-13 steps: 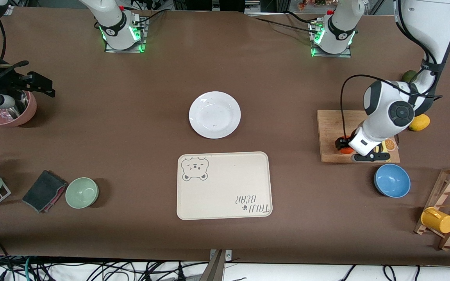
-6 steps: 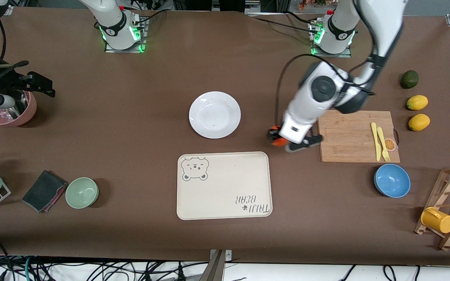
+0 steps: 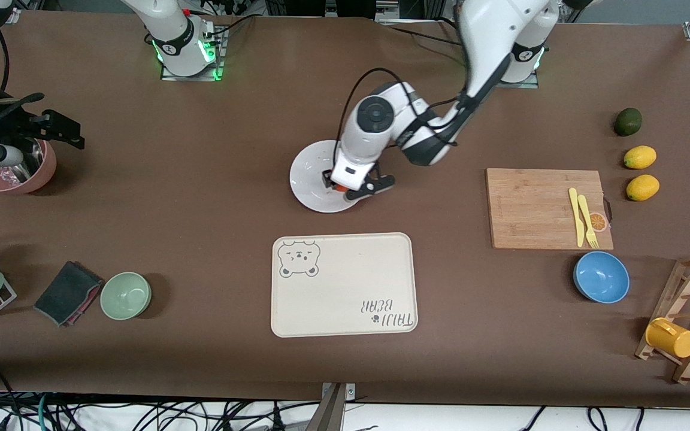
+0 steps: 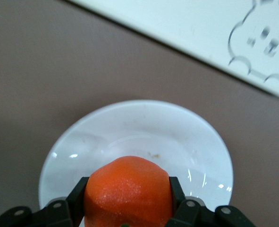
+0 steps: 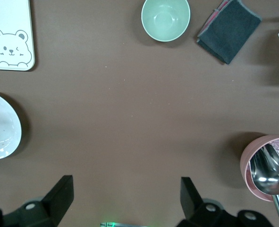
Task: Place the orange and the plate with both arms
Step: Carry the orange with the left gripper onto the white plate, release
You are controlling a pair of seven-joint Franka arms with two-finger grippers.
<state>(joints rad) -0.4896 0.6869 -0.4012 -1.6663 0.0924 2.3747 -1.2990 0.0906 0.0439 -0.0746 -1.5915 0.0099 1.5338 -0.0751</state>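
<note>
The white plate (image 3: pixel 312 173) sits mid-table, farther from the front camera than the bear tray. My left gripper (image 3: pixel 348 187) is just above the plate, over its middle, and is shut on the orange (image 3: pixel 338 187). In the left wrist view the orange (image 4: pixel 125 182) fills the space between the fingers of the gripper (image 4: pixel 127 191), with the plate (image 4: pixel 144 125) right below. My right gripper (image 3: pixel 63 133) waits open and empty over the pink bowl (image 3: pixel 15 173) at the right arm's end. It is also open in the right wrist view (image 5: pixel 125 196), where the plate (image 5: pixel 0 125) shows too.
A cream bear-print tray (image 3: pixel 343 284) lies nearer the camera than the plate. A wooden cutting board (image 3: pixel 530 206) with a yellow knife and fork, a blue bowl (image 3: pixel 601 276), two lemons (image 3: pixel 640 157) and a mug rack (image 3: pixel 686 317) are at the left arm's end. A green bowl (image 3: pixel 126 295) and a dark cloth (image 3: pixel 66 293) are at the right arm's end.
My left gripper has carried the orange from the cutting board across the table to over the plate. The right arm has not moved.
</note>
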